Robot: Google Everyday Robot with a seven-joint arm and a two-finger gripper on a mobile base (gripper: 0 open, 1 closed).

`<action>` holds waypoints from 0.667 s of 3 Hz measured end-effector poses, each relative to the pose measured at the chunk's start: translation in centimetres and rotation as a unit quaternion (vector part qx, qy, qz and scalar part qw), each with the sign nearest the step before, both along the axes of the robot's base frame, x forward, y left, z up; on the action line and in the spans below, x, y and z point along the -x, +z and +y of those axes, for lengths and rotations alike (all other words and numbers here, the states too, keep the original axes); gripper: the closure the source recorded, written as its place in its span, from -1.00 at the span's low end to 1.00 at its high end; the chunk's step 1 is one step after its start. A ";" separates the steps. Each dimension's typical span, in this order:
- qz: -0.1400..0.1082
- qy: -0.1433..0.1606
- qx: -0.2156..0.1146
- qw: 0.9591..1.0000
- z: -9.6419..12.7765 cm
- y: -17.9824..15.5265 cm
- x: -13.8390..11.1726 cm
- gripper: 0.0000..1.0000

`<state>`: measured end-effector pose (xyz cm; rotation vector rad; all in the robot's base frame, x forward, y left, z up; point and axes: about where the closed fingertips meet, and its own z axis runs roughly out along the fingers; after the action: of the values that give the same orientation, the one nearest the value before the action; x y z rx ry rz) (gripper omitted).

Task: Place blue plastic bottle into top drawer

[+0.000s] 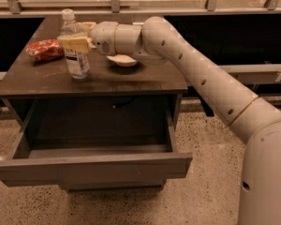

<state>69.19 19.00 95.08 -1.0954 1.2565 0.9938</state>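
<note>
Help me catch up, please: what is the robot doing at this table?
The robot's arm reaches across the table, and its gripper is at the blue plastic bottle, around its upper half. The bottle stands upright on the left part of the tabletop. A red snack packet lies behind it, and a white bowl sits under the wrist. The top drawer below is pulled out, and the bottle is not yet in it.

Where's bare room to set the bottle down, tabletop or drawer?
The top drawer looks bare from wall to wall. On the table, the front strip and front-right corner are free. The back is crowded: red snack packet, blue plastic bottle, white bowl, with the gripper at the bottle.
</note>
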 end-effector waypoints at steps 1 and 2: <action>-0.062 0.051 -0.088 0.993 -0.2 2.9 3.4 0.99; -0.101 0.088 -0.085 0.987 0.5 4.2 7.9 1.00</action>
<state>61.34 19.49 99.26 -1.1564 0.9072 1.0716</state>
